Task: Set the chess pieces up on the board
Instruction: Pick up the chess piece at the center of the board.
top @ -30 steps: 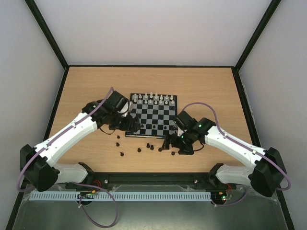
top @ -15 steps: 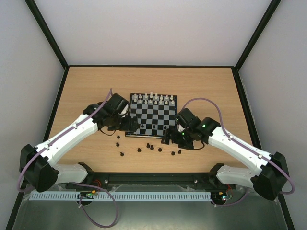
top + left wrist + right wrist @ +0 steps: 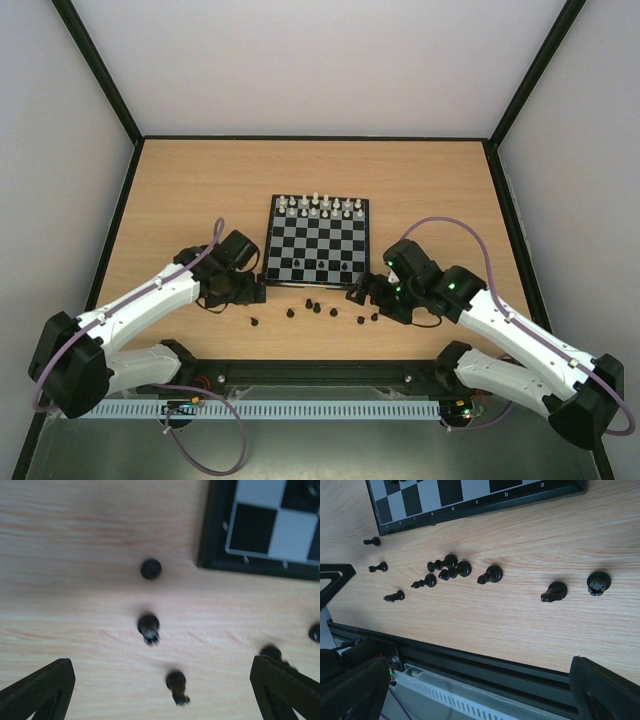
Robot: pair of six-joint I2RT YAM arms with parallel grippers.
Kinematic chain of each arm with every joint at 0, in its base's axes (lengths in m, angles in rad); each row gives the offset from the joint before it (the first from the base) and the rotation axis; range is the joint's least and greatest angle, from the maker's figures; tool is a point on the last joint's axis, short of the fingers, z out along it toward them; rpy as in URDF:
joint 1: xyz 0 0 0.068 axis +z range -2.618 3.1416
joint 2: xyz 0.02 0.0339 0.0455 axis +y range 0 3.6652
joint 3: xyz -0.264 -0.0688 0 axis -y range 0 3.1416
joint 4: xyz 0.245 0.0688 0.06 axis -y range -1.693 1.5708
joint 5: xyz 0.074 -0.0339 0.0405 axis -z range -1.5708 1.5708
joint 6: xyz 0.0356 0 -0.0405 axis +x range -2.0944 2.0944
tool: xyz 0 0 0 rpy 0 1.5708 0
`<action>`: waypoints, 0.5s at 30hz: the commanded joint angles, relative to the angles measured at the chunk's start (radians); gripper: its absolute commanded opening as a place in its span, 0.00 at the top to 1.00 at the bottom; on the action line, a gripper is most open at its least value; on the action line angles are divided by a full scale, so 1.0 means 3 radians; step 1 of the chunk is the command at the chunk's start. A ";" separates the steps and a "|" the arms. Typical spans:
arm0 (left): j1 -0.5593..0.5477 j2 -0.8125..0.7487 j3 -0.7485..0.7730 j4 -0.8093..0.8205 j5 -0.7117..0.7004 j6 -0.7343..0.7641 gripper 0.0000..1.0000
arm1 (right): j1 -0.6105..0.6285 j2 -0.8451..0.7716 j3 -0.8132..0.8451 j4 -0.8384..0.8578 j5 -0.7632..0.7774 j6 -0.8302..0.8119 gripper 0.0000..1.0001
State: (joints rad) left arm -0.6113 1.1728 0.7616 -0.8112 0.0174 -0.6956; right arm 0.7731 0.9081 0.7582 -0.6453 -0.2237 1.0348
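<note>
The board (image 3: 318, 240) lies flat mid-table, with white chess pieces (image 3: 316, 205) lined along its far rows. Several black chess pieces (image 3: 317, 309) are scattered on the wood just in front of it. My left gripper (image 3: 256, 292) hovers open near the board's near-left corner (image 3: 260, 530). Its fingers (image 3: 40, 690) flank a black piece (image 3: 176, 685) without touching it, and two more black pieces (image 3: 149, 627) stand ahead of it. My right gripper (image 3: 358, 293) hangs open off the near-right corner, with nothing between its fingers (image 3: 605, 690). It looks along the black pieces (image 3: 456, 571).
A black rail (image 3: 320, 372) and a white slotted strip (image 3: 470, 702) run along the table's near edge. Dark-framed walls (image 3: 125, 210) enclose the wooden table (image 3: 200, 180) on the left, right and back.
The left gripper has drawn back from the board toward the near edge, going left, and the right gripper has shifted only slightly right. Both stayed open.
</note>
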 commanded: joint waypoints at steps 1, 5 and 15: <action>0.0328 0.0176 0.0002 0.0233 0.0005 0.0155 0.01 | 0.0021 -0.0026 -0.0046 -0.0062 0.0013 0.0107 0.01; 0.0562 0.0351 0.0082 0.0362 0.0174 0.0255 0.01 | 0.0021 -0.0055 -0.0057 -0.0023 0.0012 0.0151 0.01; 0.0560 0.0847 0.0417 0.0405 0.0100 0.0294 0.09 | 0.0021 -0.0159 -0.0160 0.0051 -0.0016 0.0206 0.01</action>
State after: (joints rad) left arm -0.4438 1.3884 0.8623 -0.7006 0.0559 -0.6266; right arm 0.7731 0.8803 0.7322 -0.6235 -0.2245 1.0824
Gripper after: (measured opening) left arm 0.955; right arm 0.986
